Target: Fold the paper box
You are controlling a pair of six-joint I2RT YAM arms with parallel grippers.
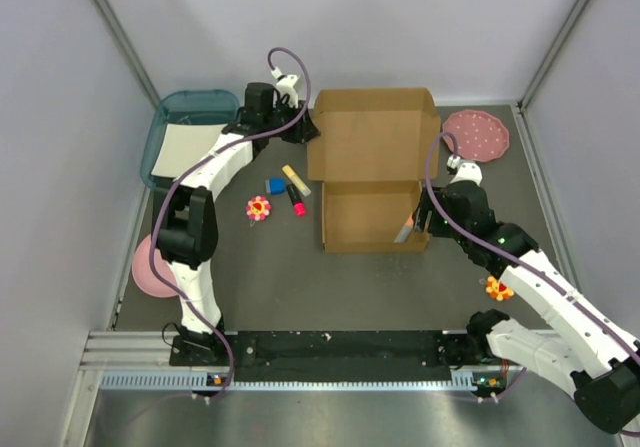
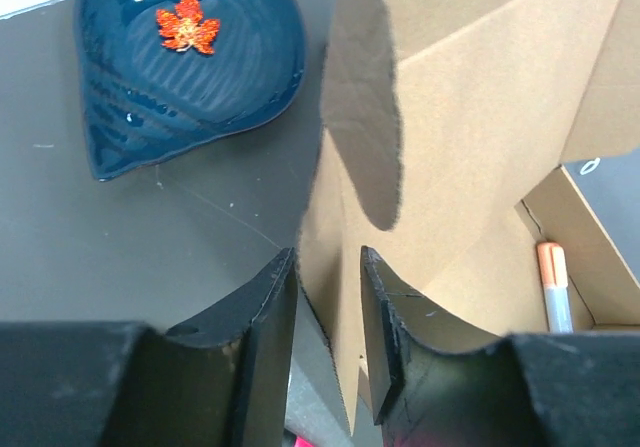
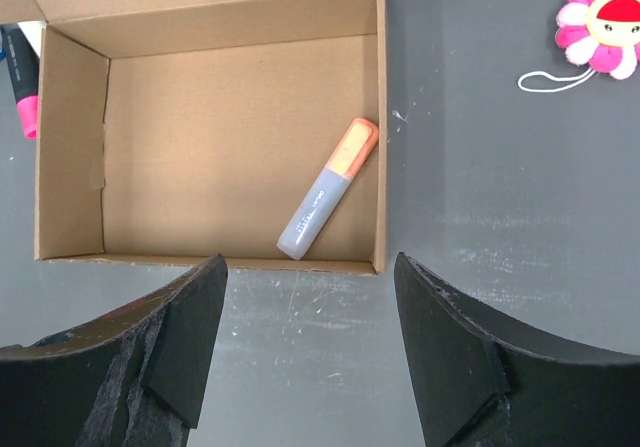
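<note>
On the right side, closest to the near edge of the table (image 1: 300, 287), my right gripper (image 3: 310, 263) hangs released, jaws wide and grasping nothing, just above the right wall of the box (image 1: 365, 217). The box sits at the middle of the table. Its base has all four walls up, and a marker (image 3: 328, 189) lies on its floor. Beyond the base, the lid (image 1: 372, 133) stands open, tilted up on the far side. At the lid's left edge, my left gripper (image 2: 327, 257) has a finger (image 2: 265, 317) on each side of the side flap (image 2: 355, 97), both close to the cardboard. I cannot tell whether they are clenched on it yet. I judge the step in hand to be standing that flap upright so the lid can come down. To do it well I should pinch close to the crease and turn the flap about that line rather than pull. Otherwise the light box may slide toward the tray (image 1: 160, 147) in the far left corner. My right gripper would help most by steadying the right wall, clear of the marker. It could then raise the matching flap on the lid's right edge, short of the pink plate (image 1: 477, 134) in the far right corner. Both flaps must tuck inside the walls, or the lid will jam.
</note>
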